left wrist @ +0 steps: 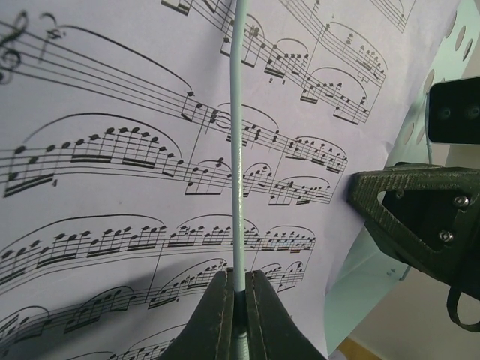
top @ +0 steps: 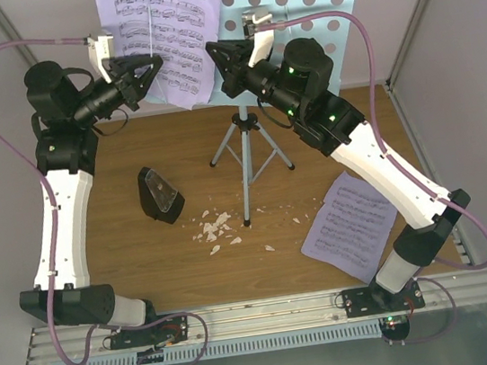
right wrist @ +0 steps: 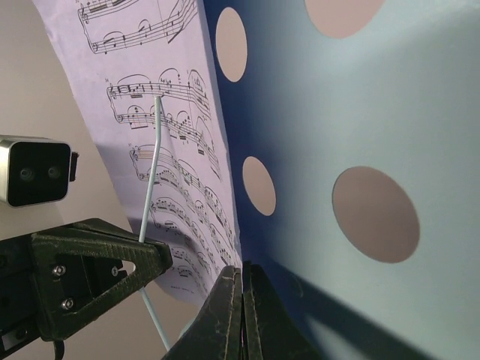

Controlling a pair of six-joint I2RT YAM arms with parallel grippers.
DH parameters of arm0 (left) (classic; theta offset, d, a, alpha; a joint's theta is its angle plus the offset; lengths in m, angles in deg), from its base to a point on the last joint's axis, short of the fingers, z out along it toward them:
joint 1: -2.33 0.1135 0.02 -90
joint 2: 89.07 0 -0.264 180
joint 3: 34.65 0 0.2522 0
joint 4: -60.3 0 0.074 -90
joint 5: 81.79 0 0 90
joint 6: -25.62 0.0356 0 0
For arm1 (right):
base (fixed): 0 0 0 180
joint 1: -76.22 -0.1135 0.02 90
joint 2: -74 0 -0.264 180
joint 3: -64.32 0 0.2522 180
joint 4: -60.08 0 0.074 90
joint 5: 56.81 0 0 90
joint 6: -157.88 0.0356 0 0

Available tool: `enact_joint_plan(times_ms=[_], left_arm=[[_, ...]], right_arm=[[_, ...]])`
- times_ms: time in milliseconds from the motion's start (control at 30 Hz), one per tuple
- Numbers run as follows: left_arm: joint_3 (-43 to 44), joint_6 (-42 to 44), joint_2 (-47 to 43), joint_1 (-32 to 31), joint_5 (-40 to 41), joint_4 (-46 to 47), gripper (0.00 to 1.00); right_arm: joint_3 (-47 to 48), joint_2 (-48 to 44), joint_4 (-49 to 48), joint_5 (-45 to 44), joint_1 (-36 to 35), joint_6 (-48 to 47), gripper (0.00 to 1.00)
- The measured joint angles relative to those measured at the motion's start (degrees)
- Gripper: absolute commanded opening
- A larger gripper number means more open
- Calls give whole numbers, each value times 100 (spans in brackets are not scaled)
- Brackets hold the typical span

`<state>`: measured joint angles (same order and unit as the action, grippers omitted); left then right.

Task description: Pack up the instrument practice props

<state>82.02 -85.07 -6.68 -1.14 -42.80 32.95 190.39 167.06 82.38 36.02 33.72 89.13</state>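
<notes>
1. Left gripper point(left wrist: 238, 300) pinches the thin blue wire point(left wrist: 238, 150) lying over the lilac page point(left wrist: 112, 187); its top runs out of the left wrist view.
2. Right gripper point(right wrist: 241, 283) has its fingers pressed together at the right edge of the page on the desk; what they nip is hidden.
3. Both arms reach up to the music stand point(top: 241, 121).
4. Two pages: one on the desk, a second page point(top: 352, 224) on the table point(top: 126, 253). One metronome point(top: 160, 196) sits left of the stand's legs.

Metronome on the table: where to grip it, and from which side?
From above, with the left gripper, the nearer one, now shut on the stand's wire. The metronome looks to lie on its side, narrow end pointing to the far side. Close across its two black flanks near the wide end, off the clear cover.
</notes>
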Motion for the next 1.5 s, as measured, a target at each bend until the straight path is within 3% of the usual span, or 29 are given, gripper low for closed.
enact_joint_plan(times_ms=[300,500,667,733,833,1067,1267,1500], left_arm=[[-212,76,-103,0,4,210,0],[-254,76,-105,0,9,271,0],[-256,76,-105,0,26,273,0],[-256,74,-105,0,28,273,8],[-256,46,-105,0,24,269,35],[-302,55,-131,0,90,210,82],[-688,227,-616,0,415,70,97],[-2035,341,-2000,0,809,101,99]], right_arm=[[-157,-90,-179,-63,-22,2,0],[-1338,-990,-732,9,-37,20,0],[-1738,-1853,-1134,46,-37,7,0],[-1821,-2184,-1287,39,-37,-20,1],[-1950,-2621,-1412,-4,-37,-114,0],[-2347,-3272,-1158,-33,-37,-378,1],[-2592,-3740,-352,212,-37,-503,1],[-3499,-4553,326,645,-37,-448,0]])
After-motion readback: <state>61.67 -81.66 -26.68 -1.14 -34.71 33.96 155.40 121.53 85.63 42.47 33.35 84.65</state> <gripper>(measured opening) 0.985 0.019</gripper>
